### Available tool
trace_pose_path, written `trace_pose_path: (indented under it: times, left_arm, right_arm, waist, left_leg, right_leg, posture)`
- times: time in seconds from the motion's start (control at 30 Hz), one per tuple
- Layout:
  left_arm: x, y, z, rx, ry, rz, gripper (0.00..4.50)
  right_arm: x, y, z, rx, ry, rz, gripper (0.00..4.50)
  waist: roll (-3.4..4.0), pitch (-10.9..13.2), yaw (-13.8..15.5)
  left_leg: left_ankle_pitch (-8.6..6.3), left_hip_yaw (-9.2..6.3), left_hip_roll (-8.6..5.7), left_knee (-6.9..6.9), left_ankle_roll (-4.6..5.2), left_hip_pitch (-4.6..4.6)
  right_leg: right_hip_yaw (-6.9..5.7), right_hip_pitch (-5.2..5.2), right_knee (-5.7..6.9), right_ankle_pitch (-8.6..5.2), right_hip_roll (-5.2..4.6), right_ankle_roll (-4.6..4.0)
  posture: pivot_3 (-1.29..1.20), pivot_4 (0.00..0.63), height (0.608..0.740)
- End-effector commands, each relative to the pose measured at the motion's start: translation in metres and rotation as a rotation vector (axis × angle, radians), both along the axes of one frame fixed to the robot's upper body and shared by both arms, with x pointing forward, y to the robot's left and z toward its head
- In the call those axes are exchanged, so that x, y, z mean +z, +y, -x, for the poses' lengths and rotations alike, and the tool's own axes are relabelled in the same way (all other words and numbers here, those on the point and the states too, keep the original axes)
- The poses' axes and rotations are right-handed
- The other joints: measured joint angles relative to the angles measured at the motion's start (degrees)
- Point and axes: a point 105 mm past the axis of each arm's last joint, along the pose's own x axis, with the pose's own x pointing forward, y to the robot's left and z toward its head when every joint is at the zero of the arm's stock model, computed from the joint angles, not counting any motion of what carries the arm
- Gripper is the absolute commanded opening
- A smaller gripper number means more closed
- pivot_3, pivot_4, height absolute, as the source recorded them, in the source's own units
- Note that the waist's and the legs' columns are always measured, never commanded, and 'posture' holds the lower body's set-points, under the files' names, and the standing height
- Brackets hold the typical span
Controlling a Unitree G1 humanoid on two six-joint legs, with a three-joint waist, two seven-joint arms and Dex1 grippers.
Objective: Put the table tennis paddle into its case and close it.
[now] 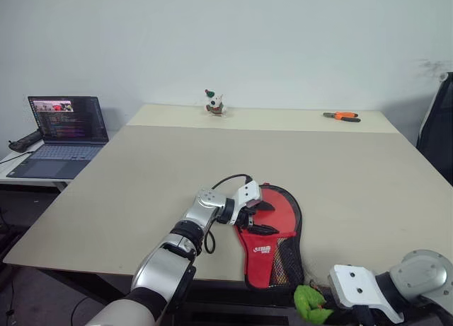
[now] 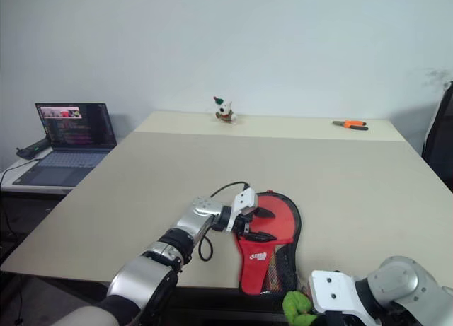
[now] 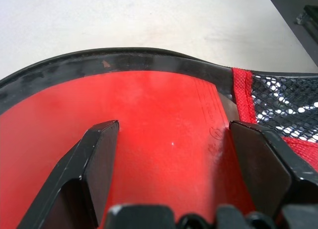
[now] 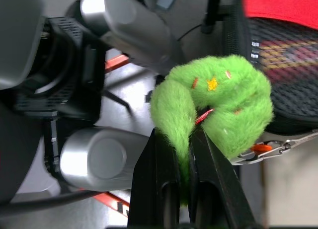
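So the case [image 1: 272,230] is lying flat near the front edge of the tabletop [image 1: 354,177], red side up with the white logo and the mesh pocket toward the near end, black zip edging running round it. The left claw [image 1: 258,218] sits right on top of the red part, its two black fingers [image 3: 94,164] spread wide apart and resting over the fabric — not gripping anything as far as I can see. Can't tell whether the table tennis paddle is inside; no bare wooden handle is sticking out anywhere. The right claw [image 4: 184,154] is down past the near edge of the tabletop, pinched tight on a fuzzy green plush toy [image 4: 218,110] with a small metal clip dangling off it. Way at the back there's a little figurine [image 1: 214,103] and orange-handled pliers [image 1: 342,116], and a laptop [image 1: 60,135] sits open on a side desk to the left.
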Motion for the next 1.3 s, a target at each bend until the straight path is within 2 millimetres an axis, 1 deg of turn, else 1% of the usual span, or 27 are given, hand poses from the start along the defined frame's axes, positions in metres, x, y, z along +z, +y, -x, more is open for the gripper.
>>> trace_pose_path:
  times: [0.03,0.17,0.23,0.27,0.33,0.43,0.5,0.57,0.6,0.63,0.67,0.8,0.87,0.93,1.0,1.1,1.17,1.23,1.3]
  left_arm:
    - [-0.013,0.000,0.004,-0.002,0.028,-0.044,3.87]
    - [-0.014,-0.001,0.004,0.006,0.026,-0.044,3.87]
    - [-0.014,-0.002,0.004,0.007,0.026,-0.044,3.87]
    - [-0.015,-0.002,0.004,0.007,0.025,-0.043,3.87]
    - [-0.015,-0.003,0.004,0.006,0.024,-0.043,3.87]
    - [-0.015,-0.003,0.004,0.003,0.023,-0.042,3.87]
    - [-0.014,-0.004,0.004,0.002,0.020,-0.041,3.87]
    - [-0.013,-0.004,0.004,0.002,0.017,-0.041,3.87]
    - [-0.012,-0.004,0.003,0.002,0.015,-0.040,3.87]
    - [-0.012,-0.004,0.003,0.002,0.013,-0.040,3.87]
    - [-0.011,-0.004,0.002,0.003,0.010,-0.040,3.87]
    - [-0.006,-0.001,-0.001,0.016,-0.005,-0.032,3.87]
    - [-0.002,0.001,-0.004,0.025,-0.013,-0.022,3.87]
    - [0.007,0.005,-0.006,0.025,-0.031,-0.002,3.87]
    - [0.018,0.012,-0.009,0.023,-0.071,0.023,3.87]
    - [0.036,0.028,-0.010,0.029,-0.135,0.063,3.87]
    - [0.050,0.043,-0.009,0.056,-0.163,0.101,3.87]
    - [0.064,0.068,0.002,0.112,-0.173,0.144,3.87]
    - [0.069,0.091,0.021,0.176,-0.159,0.162,3.87]
  right_arm:
    - [0.002,0.016,0.032,0.113,0.080,-0.042,0.04]
    - [0.003,0.026,0.048,0.144,0.115,-0.076,0.04]
    - [0.005,0.029,0.052,0.147,0.119,-0.089,0.04]
    - [0.006,0.030,0.051,0.141,0.106,-0.089,0.04]
    - [0.005,0.031,0.042,0.107,0.058,-0.082,0.04]
    - [0.009,0.032,0.032,0.056,0.056,-0.098,0.04]
    - [0.014,0.034,0.024,0.031,0.044,-0.115,0.57]
    - [0.015,0.036,0.021,0.018,0.041,-0.123,1.11]
    - [0.015,0.036,0.021,0.014,0.043,-0.125,1.53]
    - [0.016,0.036,0.021,0.010,0.046,-0.128,1.81]
    - [0.018,0.036,0.021,0.003,0.051,-0.139,2.20]
    - [0.035,0.032,0.021,-0.026,0.087,-0.196,2.20]
    - [0.043,0.029,0.016,-0.054,0.084,-0.216,2.20]
    - [0.050,0.024,0.001,-0.097,0.065,-0.239,2.20]
    - [0.057,0.021,-0.018,-0.155,0.021,-0.285,2.20]
    - [0.065,0.021,-0.051,-0.244,-0.065,-0.358,2.20]
    - [0.071,0.022,-0.072,-0.283,-0.135,-0.406,2.20]
    - [0.079,0.022,-0.099,-0.330,-0.217,-0.467,2.20]
    - [0.082,0.020,-0.121,-0.362,-0.266,-0.493,2.20]
  waist:
    - [0.00,0.00,0.01]
    - [0.00,0.00,0.05]
    - [0.00,-0.01,0.11]
    - [0.00,-0.01,0.11]
    - [-0.01,-0.01,0.15]
    - [-0.02,-0.01,0.14]
    - [-0.02,-0.02,0.13]
    - [-0.02,-0.02,0.14]
    - [-0.02,-0.02,0.15]
    - [-0.02,-0.02,0.15]
    - [-0.02,-0.02,0.15]
    - [-0.02,-0.02,0.14]
    - [-0.02,-0.01,0.13]
    - [-0.03,-0.01,0.08]
    - [-0.06,0.01,-0.42]
    - [-0.11,0.04,-1.35]
    - [-0.10,0.04,-1.56]
    - [-0.09,0.04,-2.33]
    - [-0.06,0.03,-3.06]
  left_leg:
    - [0.00,-0.02,0.01,-0.01,0.00,0.06]
    - [-0.01,-0.02,0.02,-0.01,-0.01,0.12]
    - [-0.01,-0.06,0.01,0.00,-0.01,0.13]
    - [-0.01,-0.07,0.01,-0.01,-0.01,0.13]
    - [-0.01,-0.08,0.01,-0.01,-0.01,0.13]
    - [-0.01,-0.09,0.01,-0.01,-0.01,0.15]
    - [0.00,-0.09,0.02,0.00,-0.01,0.17]
    - [0.00,-0.09,0.02,0.00,-0.01,0.18]
    - [0.00,-0.10,0.02,0.01,-0.01,0.18]
    - [0.00,-0.09,0.02,0.01,-0.01,0.17]
    - [0.00,-0.09,0.02,0.01,-0.01,0.17]
    - [0.00,-0.09,0.02,0.01,-0.01,0.17]
    - [0.00,-0.08,0.04,0.01,-0.01,0.18]
    - [0.00,-0.08,0.05,0.01,-0.01,0.18]
    - [0.00,-0.07,0.06,0.00,0.00,0.19]
    - [0.00,-0.10,0.13,-0.03,0.00,0.20]
    - [0.00,-0.10,0.15,-0.08,-0.01,0.17]
    - [0.00,-0.11,0.13,-0.11,-0.01,0.13]
    - [0.01,-0.13,0.14,-0.14,-0.01,0.11]
  right_leg:
    - [-0.02,0.08,-0.02,-0.01,0.00,0.00]
    - [-0.01,0.17,-0.07,-0.01,0.01,0.01]
    - [-0.05,0.23,-0.11,0.00,0.00,0.02]
    - [-0.06,0.24,-0.13,0.00,-0.01,0.02]
    - [-0.07,0.26,-0.15,0.00,-0.01,0.03]
    - [-0.07,0.27,-0.17,0.00,-0.01,0.03]
    - [-0.05,0.28,-0.16,0.00,-0.01,0.03]
    - [-0.07,0.29,-0.17,0.00,-0.01,0.03]
    - [-0.07,0.30,-0.17,0.00,-0.01,0.03]
    - [-0.07,0.29,-0.17,0.00,-0.01,0.03]
    - [-0.07,0.29,-0.17,0.00,-0.01,0.04]
    - [-0.04,0.29,-0.17,0.01,-0.01,0.04]
    - [-0.04,0.29,-0.17,0.01,-0.01,0.04]
    - [-0.05,0.29,-0.16,0.01,0.00,0.04]
    - [-0.01,0.27,-0.16,0.01,0.01,0.04]
    - [0.07,0.19,-0.12,0.02,0.05,0.02]
    - [0.14,0.06,-0.06,0.03,0.06,0.00]
    - [0.21,-0.05,0.06,0.18,0.05,-0.27]
    - [0.25,-0.09,0.10,0.18,0.04,-0.32]
  posture:
    - [0.00,0.150,0.740]
    - [0.00,0.150,0.740]
    - [0.00,0.150,0.740]
    - [0.00,0.150,0.740]
    - [0.00,0.150,0.740]
    - [0.00,0.150,0.740]
    - [0.00,0.150,0.740]
    - [0.00,0.150,0.740]
    - [0.00,0.150,0.740]
    - [0.00,0.150,0.740]
    - [0.00,0.150,0.740]
    - [0.00,0.150,0.740]
    - [0.00,0.150,0.740]
    - [0.00,0.150,0.740]
    - [0.00,0.150,0.740]
    - [0.00,0.150,0.740]
    - [0.00,0.150,0.740]
    - [0.00,0.150,0.740]
    - [0.00,0.150,0.740]
